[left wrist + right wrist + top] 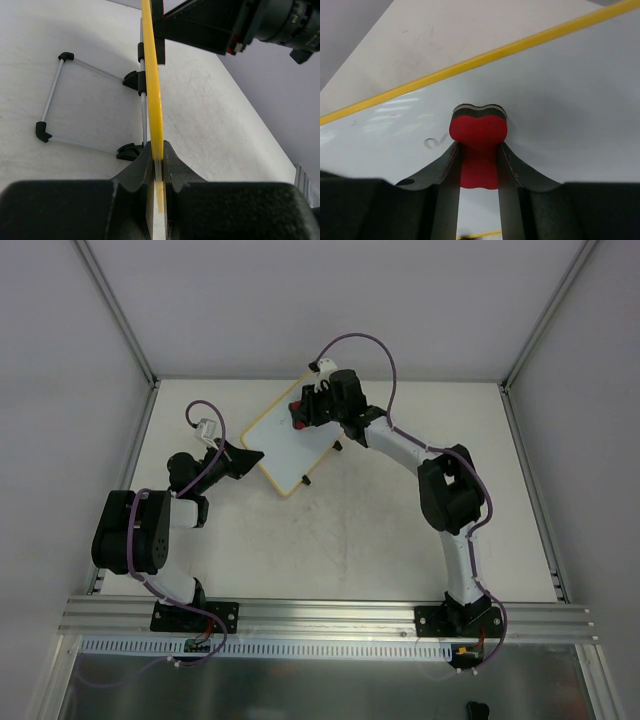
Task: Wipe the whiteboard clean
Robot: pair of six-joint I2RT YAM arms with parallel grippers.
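The whiteboard (288, 443), white with a yellow frame, stands tilted on the table at the back middle. My left gripper (250, 456) is shut on its left edge; in the left wrist view the yellow frame (152, 80) runs edge-on between my fingers (159, 160). My right gripper (303, 417) is shut on a red bone-shaped eraser (478, 142) and presses its dark felt end against the board's face (560, 100) near the top edge. A faint dark pen mark (434, 142) shows just left of the eraser.
The board's wire stand with black feet (50, 107) rests on the table behind the board. Two black feet (306, 480) show at the board's right edge. Metal posts and white walls enclose the table (400, 540); an aluminium rail (330, 615) runs along the near edge.
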